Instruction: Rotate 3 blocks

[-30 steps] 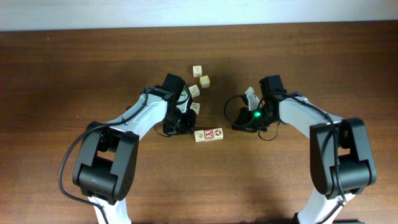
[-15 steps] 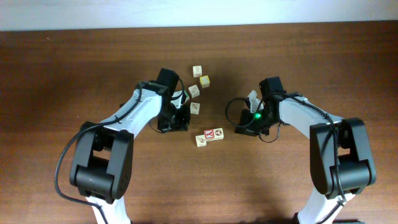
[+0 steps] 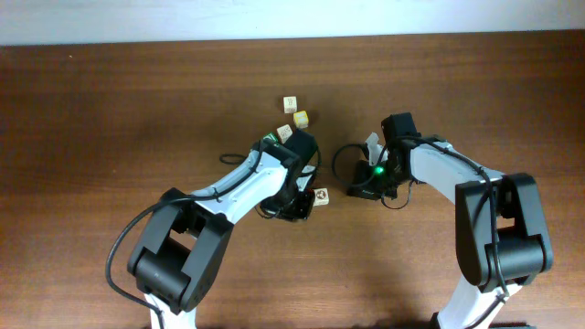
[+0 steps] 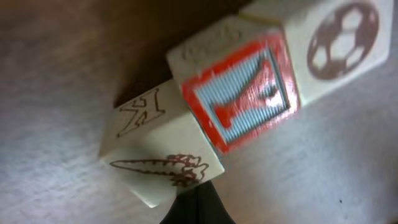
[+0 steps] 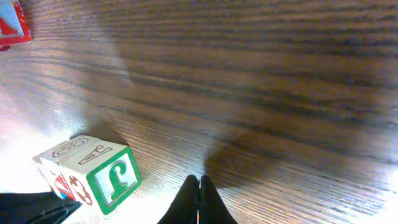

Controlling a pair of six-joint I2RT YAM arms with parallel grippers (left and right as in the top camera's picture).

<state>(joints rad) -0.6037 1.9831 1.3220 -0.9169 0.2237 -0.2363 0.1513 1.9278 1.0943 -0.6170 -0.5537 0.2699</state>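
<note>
Three blocks lie in a row in the left wrist view: one with a brown drawing (image 4: 163, 163), one with a red-framed letter (image 4: 239, 93), one with a ball picture (image 4: 339, 34). My left gripper (image 4: 198, 210) is shut, its tip against the lower corner of the drawing block. From overhead the left gripper (image 3: 302, 202) covers most of the row, and only the end block (image 3: 321, 196) shows. My right gripper (image 5: 199, 198) is shut and holds nothing. It stands on the table right of a green J block (image 5: 93, 175). Overhead, the right gripper (image 3: 355, 187) is right of the row.
Four more blocks sit loose behind the left arm: one far back (image 3: 290, 102), a yellow-faced one (image 3: 301, 119), and two at the arm's edge (image 3: 284, 132). A red block edge (image 5: 9, 25) shows at the right wrist view's top left corner.
My left arm has swung right, from beside the loose blocks to over the row of three, and now hides two of them. The right arm has not moved.
</note>
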